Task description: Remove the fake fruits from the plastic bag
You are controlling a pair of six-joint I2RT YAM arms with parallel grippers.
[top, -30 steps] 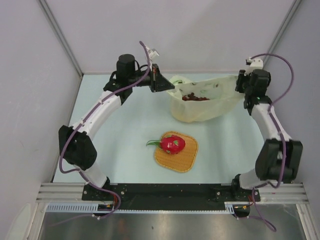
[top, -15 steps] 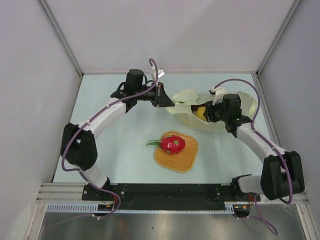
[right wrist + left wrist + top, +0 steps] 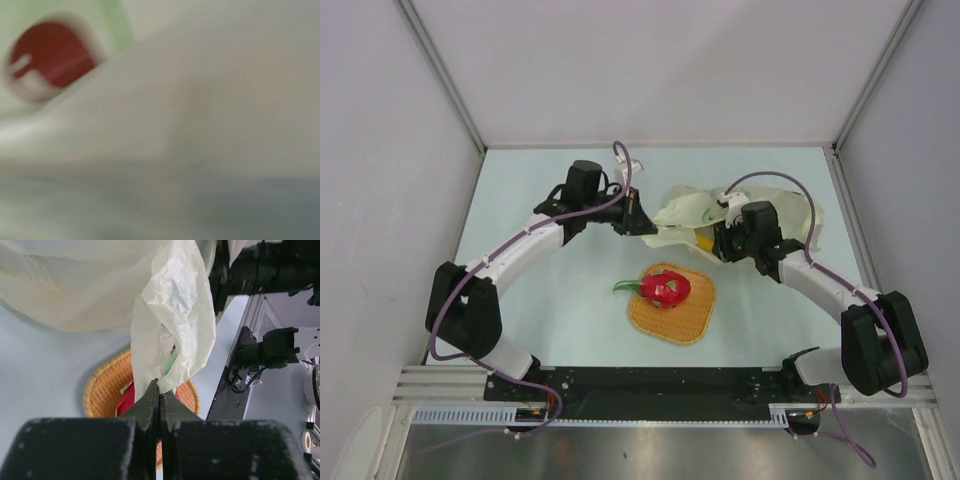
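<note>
The pale yellow-green plastic bag (image 3: 680, 208) lies slumped on the table behind the mat. My left gripper (image 3: 642, 220) is shut on the bag's left edge; in the left wrist view its jaws (image 3: 161, 386) pinch a fold of the film (image 3: 172, 305). My right gripper (image 3: 717, 243) is pushed into the bag's front, next to a yellow fruit (image 3: 703, 240). The right wrist view is blurred and filled with bag film (image 3: 200, 125), with no fingers visible. The red dragon fruit (image 3: 666, 289) lies on the orange woven mat (image 3: 692, 315). The grapes are hidden.
The mat (image 3: 100, 385) and the red fruit (image 3: 126, 400) show under the hanging film in the left wrist view. A red blob (image 3: 50, 55) shows through a gap in the right wrist view. Side walls enclose the table; the black base rail (image 3: 660, 382) runs along the near edge.
The bag, held up stretched between both grippers, has dropped onto the table. My right arm swung left and down to the bag's front. My left gripper moved well down, still pinching the edge.
</note>
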